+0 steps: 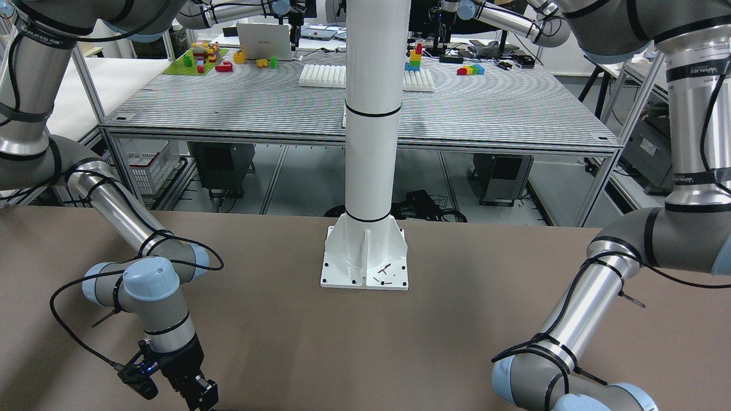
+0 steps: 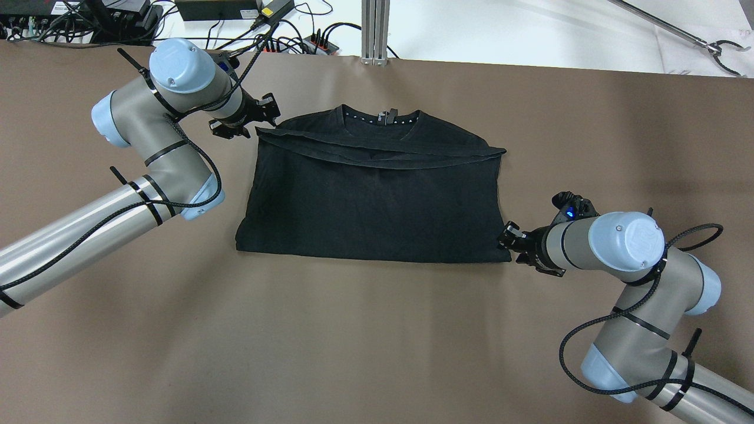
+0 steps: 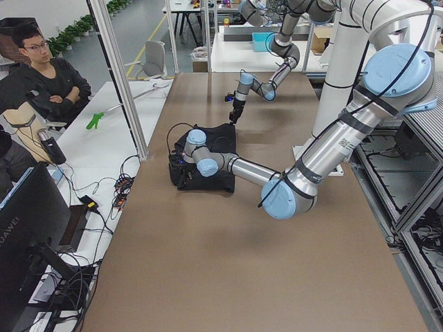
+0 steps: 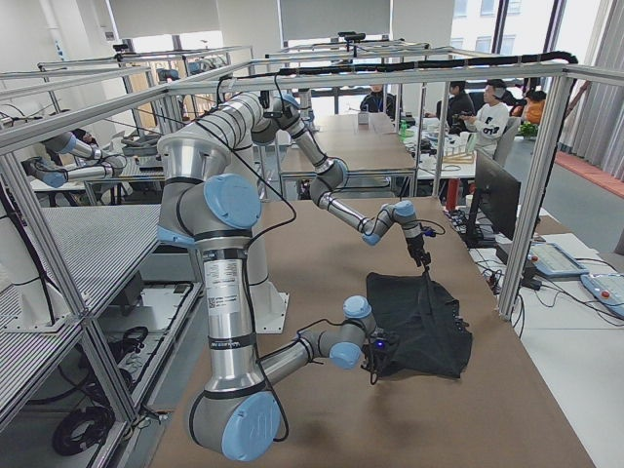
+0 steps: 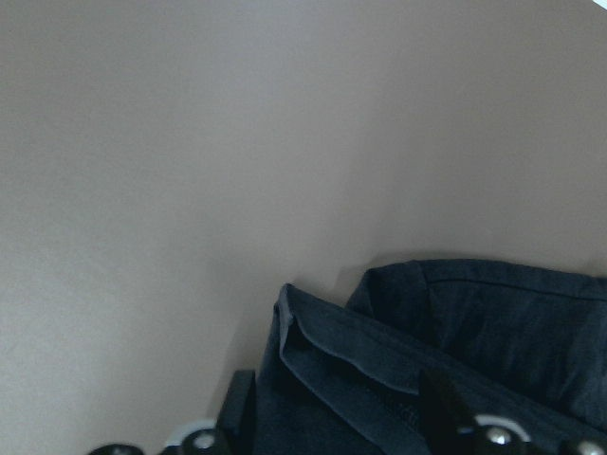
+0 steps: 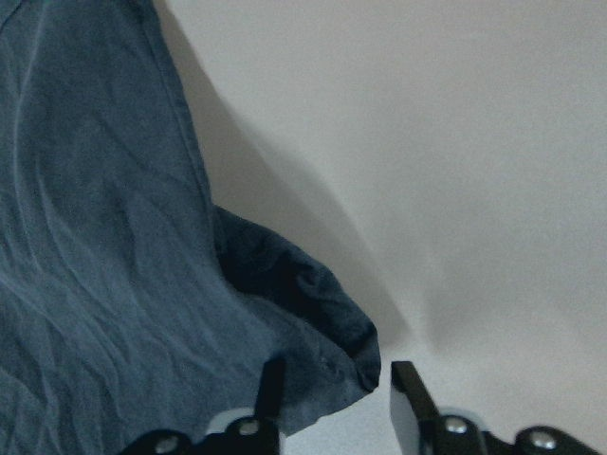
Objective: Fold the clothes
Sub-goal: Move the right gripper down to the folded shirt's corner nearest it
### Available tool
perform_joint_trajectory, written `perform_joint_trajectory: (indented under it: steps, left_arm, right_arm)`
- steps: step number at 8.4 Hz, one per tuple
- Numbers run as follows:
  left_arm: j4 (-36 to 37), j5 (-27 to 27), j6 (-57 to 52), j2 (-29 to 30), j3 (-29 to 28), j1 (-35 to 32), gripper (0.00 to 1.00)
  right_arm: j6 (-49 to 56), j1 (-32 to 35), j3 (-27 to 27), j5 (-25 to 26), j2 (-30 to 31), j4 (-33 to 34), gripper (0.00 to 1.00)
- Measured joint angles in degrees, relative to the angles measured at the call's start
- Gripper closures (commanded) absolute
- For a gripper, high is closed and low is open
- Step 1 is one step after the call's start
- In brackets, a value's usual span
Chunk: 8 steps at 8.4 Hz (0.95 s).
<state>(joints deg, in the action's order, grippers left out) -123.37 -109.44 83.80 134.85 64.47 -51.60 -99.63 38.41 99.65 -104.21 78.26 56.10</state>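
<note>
Left end effector (image 5: 337, 417) fingers hover open beside the black garment's (image 5: 493, 322) folded hem over the brown table (image 5: 190, 171).

Six cameras: four fixed around the brown table (image 2: 377, 353), one on each wrist.

You look steeply down from behind the robot overhead; the front-facing camera faces back at the white pillar (image 1: 371, 114), garment below its lower edge. The two end cameras look along the table from opposite ends, sharing the black garment (image 3: 208, 155). Each wrist camera sits close above a garment corner, fingertips (image 6: 408, 389) at the frame's bottom.
</note>
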Motion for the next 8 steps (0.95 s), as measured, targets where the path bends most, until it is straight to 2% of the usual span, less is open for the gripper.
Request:
perform_joint_trajectory:
  steps: [1, 6, 8]
  left_arm:
    - [0.0, 0.2, 0.2, -0.2, 0.2, 0.0, 0.33]
    - [-0.1, 0.9, 1.0, -0.4, 0.4, 0.5, 0.33]
    - [-0.2, 1.2, 1.3, -0.4, 0.4, 0.7, 0.33]
  right_arm:
    - [-0.4, -0.4, -0.1, 0.2, 0.1, -0.2, 1.0]
    - [-1.1, -1.1, 0.2, 0.3, 0.2, -0.7, 1.0]
    - [-1.6, -1.1, 4.8, -1.1, 3.8, -0.6, 1.0]
